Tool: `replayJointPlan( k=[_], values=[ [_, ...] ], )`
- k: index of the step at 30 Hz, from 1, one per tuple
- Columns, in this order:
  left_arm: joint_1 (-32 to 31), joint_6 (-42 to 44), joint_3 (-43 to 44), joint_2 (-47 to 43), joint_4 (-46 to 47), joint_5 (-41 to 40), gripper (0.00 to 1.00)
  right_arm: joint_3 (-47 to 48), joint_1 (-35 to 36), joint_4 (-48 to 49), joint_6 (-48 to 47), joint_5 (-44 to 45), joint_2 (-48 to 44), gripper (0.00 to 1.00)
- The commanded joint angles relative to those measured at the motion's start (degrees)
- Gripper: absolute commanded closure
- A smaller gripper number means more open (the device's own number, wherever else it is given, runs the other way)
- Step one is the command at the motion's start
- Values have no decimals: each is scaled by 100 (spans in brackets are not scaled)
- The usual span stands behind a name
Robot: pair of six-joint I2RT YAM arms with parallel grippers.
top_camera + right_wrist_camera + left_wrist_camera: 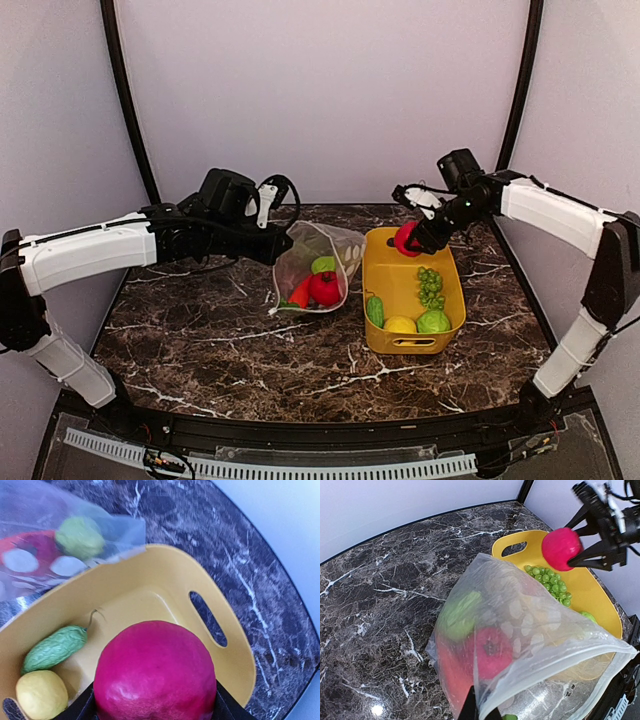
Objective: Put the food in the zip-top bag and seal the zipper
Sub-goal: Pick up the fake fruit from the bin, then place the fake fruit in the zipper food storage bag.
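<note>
The zip-top bag (pixel 318 262) lies clear and dotted left of the bin, its mouth lifted. My left gripper (pixel 275 247) is shut on the mouth edge; in the left wrist view its tips (pixel 481 711) pinch the zipper (pixel 545 662). Inside the bag (pixel 520 615) are a red fruit (pixel 492 650), a green one (pixel 457 615) and a red-orange piece. My right gripper (pixel 411 238) is shut on a round red fruit (pixel 155 672), held over the bin's far end. Grapes (pixel 430 285), a lemon (pixel 41 695) and a bumpy green vegetable (pixel 54 647) lie in the bin.
The yellow bin (pixel 455 295) stands right of centre on the dark marble table (pixel 200 330), with a slot handle (pixel 207 617) at its far end. A round green piece (pixel 433 321) sits in its near end. White walls close the back and sides.
</note>
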Motion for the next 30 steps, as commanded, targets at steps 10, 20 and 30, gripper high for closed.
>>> replayJointPlan(
  k=[10, 20, 30],
  values=[
    [-16, 37, 159, 80, -72, 131, 99, 514, 722, -897, -308, -2400, -1376, 49],
    [-115, -1497, 253, 112, 98, 344, 99, 1181, 1796, -1126, -197, -3180, -1293, 49],
    [-748, -2355, 678, -48, -113, -477, 99, 1942, 2342, -1110, 104, -3007, -522, 49]
  ],
)
